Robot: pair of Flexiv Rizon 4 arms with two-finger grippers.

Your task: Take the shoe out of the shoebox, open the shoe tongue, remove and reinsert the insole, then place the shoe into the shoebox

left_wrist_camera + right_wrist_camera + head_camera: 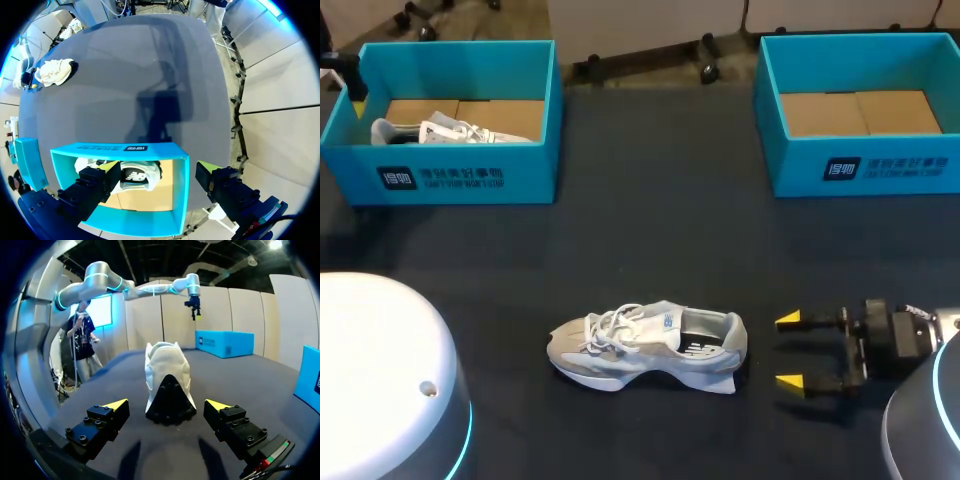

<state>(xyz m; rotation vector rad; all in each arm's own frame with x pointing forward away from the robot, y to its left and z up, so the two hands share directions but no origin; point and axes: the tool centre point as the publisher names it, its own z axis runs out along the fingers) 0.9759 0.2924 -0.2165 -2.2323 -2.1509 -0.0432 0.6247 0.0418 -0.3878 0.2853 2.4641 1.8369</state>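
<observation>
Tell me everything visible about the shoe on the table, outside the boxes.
The shoe is a pale grey-and-white trainer with white laces, a dark opening and a thick light sole. The right wrist view shows a black patch at its heel. It stands upright on its sole on the dark table, toe toward my left, heel facing the open right gripper, which stops short of it. Only the table touches it.

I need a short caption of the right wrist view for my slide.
Open right gripper facing the heel of a white shoe on the dark table.
</observation>
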